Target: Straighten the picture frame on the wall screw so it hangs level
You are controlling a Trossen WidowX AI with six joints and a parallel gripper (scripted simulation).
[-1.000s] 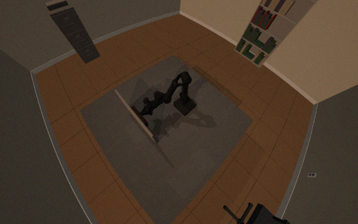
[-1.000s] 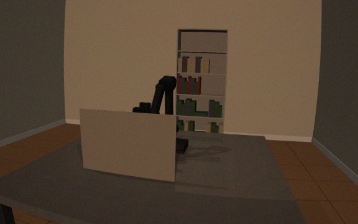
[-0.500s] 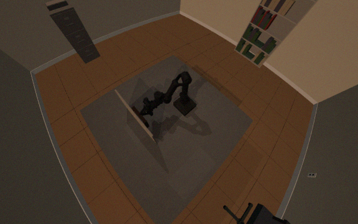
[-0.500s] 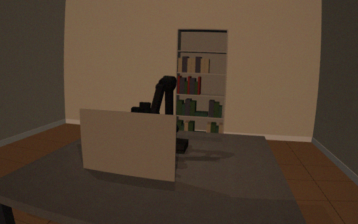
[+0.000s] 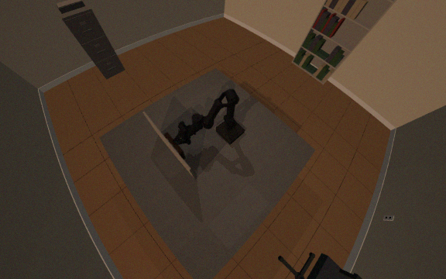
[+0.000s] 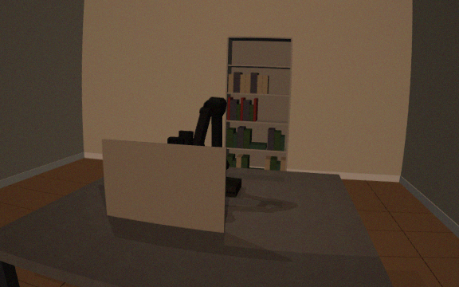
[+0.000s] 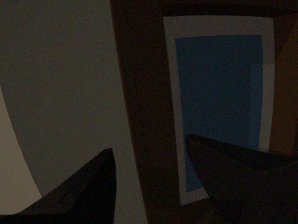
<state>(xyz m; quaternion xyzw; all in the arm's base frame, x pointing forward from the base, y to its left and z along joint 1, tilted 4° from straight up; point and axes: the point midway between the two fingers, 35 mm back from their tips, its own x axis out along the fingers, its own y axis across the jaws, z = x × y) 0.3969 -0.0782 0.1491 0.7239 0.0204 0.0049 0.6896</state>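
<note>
The brown picture frame (image 5: 180, 150) (image 7: 145, 75) is on the front of the upright wall board (image 5: 153, 126) (image 6: 163, 183) (image 7: 60, 90). In the wrist view its near side bar leans slightly, around a pale mat and a blue picture (image 7: 217, 85). Whether it hangs level is hard to tell. My gripper (image 5: 175, 141) (image 7: 150, 149) is open, with one fingertip on each side of that bar. Gaps show between the bar and the fingertips. The screw and notched strip are hidden. In the exterior view the board hides the frame and fingers.
The board stands on the grey table (image 5: 246, 209) (image 6: 293, 231). The arm's base (image 5: 230, 131) (image 6: 233, 186) is on the table in front of the board. A bookshelf (image 5: 339, 39) (image 6: 259, 108) and a dark cabinet (image 5: 95, 44) stand away by the walls.
</note>
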